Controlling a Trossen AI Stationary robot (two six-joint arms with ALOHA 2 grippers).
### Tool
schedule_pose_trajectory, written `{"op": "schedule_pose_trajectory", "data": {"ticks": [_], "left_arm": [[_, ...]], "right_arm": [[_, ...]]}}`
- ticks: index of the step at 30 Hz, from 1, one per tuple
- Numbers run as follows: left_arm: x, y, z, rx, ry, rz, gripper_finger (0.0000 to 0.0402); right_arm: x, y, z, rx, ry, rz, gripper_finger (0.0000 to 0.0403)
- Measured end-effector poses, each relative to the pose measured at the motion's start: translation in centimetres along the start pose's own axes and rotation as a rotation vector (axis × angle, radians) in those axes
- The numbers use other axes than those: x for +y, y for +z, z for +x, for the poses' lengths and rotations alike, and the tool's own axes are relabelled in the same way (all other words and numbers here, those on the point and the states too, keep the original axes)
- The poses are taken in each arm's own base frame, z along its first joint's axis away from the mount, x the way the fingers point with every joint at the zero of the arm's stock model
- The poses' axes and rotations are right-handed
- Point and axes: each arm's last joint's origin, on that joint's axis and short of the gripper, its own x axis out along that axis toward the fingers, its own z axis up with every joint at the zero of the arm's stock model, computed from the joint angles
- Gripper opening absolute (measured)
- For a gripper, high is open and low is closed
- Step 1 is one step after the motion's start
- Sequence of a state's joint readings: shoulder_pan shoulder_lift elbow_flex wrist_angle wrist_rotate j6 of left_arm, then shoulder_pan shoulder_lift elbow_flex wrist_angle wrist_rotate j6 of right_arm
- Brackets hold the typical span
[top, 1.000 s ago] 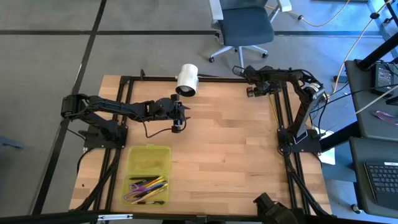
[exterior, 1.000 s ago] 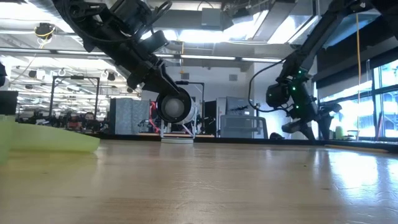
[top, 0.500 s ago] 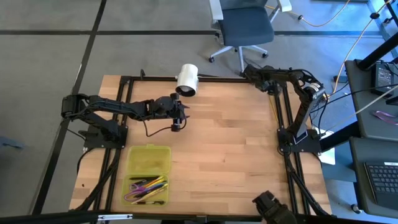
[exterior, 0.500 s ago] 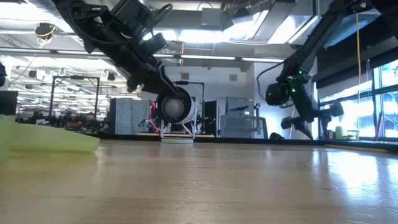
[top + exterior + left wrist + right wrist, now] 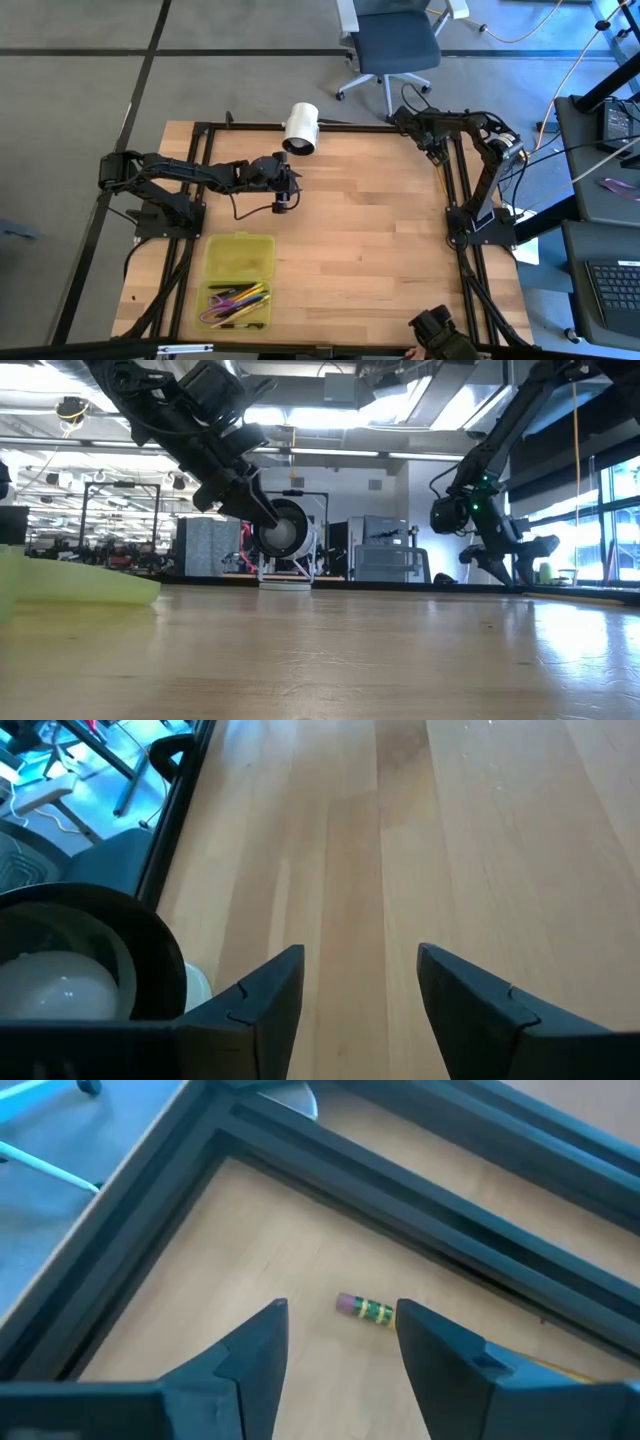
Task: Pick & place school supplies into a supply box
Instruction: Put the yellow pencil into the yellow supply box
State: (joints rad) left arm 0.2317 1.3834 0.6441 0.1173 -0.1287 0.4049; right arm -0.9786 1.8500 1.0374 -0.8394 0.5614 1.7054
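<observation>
The right gripper [image 5: 335, 1342], fingers parted and empty, has the pencil [image 5: 366, 1309] eraser end between them; the frame rail [image 5: 420, 1185] beside could block descent. The left gripper [image 5: 360, 985] waits open, holding nothing.

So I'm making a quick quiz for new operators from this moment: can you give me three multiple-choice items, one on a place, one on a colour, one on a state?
1. Where does the supply box lie?
A. near the table's front left corner
B. under the right gripper
C. beside the white cylinder

2. What colour is the eraser end of the pencil ahead of the right gripper?
A. blue
B. pink
C. white

3. How does the left gripper stand?
A. shut on a pen
B. shut on scissors
C. open, holding nothing

Answers:
1 A, the high view shows it by the front left edge, far from the white cylinder.
2 B, the right wrist view shows a pink tip past a green band.
3 C, the left wrist view shows bare table between its fingers.
</observation>
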Motion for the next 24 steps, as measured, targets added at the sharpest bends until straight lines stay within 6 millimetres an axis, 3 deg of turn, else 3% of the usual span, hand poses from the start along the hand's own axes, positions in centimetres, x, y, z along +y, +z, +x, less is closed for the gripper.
{"op": "schedule_pose_trajectory", "data": {"ticks": [12, 24], "left_arm": [[-0.11, -0.22, 0.00, 0.022, -0.012, -0.022, 0.0186], [0.00, -0.63, 0.02, 0.046, -0.046, -0.029, 0.0188]], "right_arm": [[0.29, 0.00, 0.03, 0.009, 0.024, 0.147, 0.0190], [0.63, 0.29, 0.22, 0.022, 0.044, 0.488, 0.0190]]}}
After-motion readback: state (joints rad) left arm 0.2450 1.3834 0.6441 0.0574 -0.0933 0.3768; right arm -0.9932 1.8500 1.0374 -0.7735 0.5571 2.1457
